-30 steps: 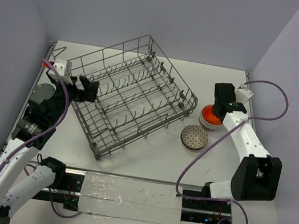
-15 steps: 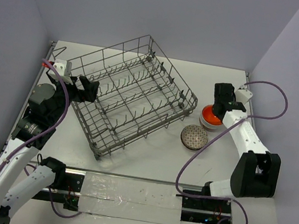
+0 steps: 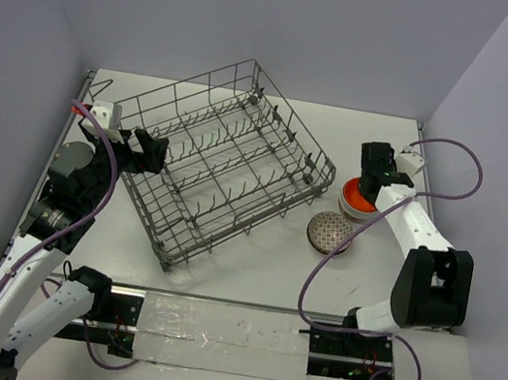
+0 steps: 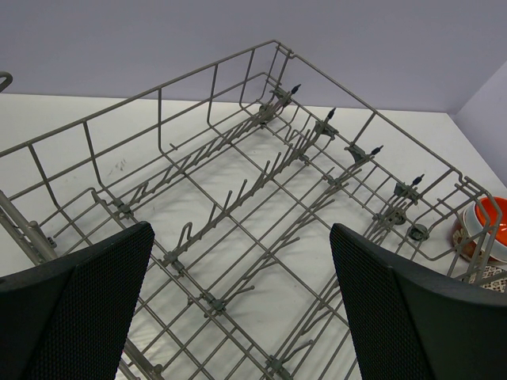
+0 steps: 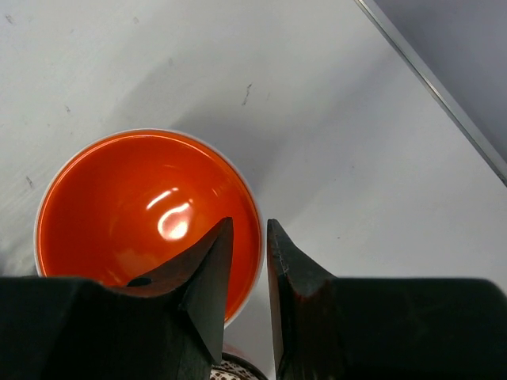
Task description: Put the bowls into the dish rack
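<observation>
The grey wire dish rack [image 3: 164, 255] sits turned at an angle in the middle of the table, with nothing in it. To its right, an orange-red bowl [image 3: 359, 200] stands upright, with a dark-and-white patterned bowl [image 3: 330, 233] in front of it. My right gripper [image 3: 366, 186] hangs just over the orange bowl [image 5: 142, 206]. In the right wrist view this gripper [image 5: 249, 227] is open by a narrow gap, one finger over the bowl's inside and the other outside its rim. My left gripper [image 3: 147, 153] is wide open at the rack's left side, where the rack [image 4: 214, 68] fills the left wrist view; that gripper [image 4: 240, 237] holds nothing.
Purple-grey walls close the table at the back and on both sides. A metal rail [image 5: 444, 87] runs along the table's right edge close to the orange bowl. The right arm's purple cable [image 3: 458, 147] loops above the table's right side.
My right gripper's jaws have parted from shut to a narrow gap, and its wrist has shifted slightly left over the orange bowl. The left arm, the rack and the bowls have not moved.
</observation>
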Tool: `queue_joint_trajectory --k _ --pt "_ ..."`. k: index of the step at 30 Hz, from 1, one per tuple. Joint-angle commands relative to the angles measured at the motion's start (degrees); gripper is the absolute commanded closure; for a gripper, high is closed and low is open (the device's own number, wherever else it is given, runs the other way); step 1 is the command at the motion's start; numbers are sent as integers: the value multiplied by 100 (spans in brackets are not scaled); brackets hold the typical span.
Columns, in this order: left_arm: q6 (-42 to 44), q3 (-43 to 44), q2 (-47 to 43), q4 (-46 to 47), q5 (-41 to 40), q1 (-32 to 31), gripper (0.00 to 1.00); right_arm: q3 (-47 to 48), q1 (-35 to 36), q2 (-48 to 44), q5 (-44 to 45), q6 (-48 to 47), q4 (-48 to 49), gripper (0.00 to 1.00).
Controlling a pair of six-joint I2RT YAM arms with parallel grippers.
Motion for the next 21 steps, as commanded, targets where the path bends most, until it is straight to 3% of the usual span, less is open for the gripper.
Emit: queue_joint_trajectory --k 1,11,17,21 --pt "22 -40 -51 191 85 -28 1 -17 -33 133 124 2 218 68" --pt "30 -40 -77 191 84 -28 1 26 -51 406 273 2 253 73" --pt "30 -40 -68 182 93 -28 1 62 -42 327 361 -24 227 92" --pt "30 -31 -68 191 84 -28 1 167 -42 266 423 -42 122 100"
